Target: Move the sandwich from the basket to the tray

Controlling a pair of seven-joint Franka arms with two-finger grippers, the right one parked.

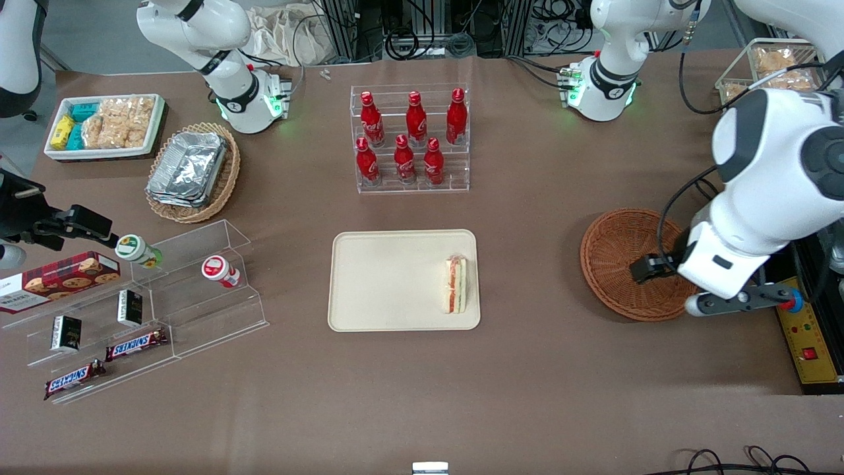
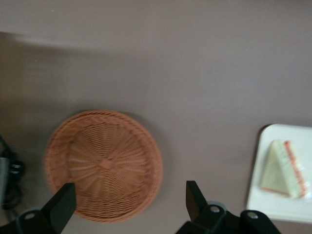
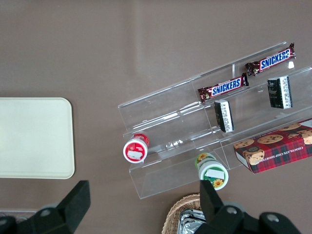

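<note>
The sandwich [image 1: 455, 285] stands on its edge on the tray [image 1: 389, 280], at the end nearest the basket [image 1: 616, 260], so the job looks done, and the gripper [image 2: 129, 200] hangs above the empty basket with its fingers [image 2: 62, 204] wide open, holding nothing.

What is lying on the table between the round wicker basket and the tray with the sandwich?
Nothing: between the basket and the tray holding the sandwich, only bare brown table shows, in the front and left wrist views. The open gripper hangs above the basket.

Brown table [image 1: 527, 369] w/ tray [image 1: 389, 284], basket [image 1: 616, 264], bottle rack [image 1: 411, 138], gripper [image 2: 129, 204] above basket.
</note>
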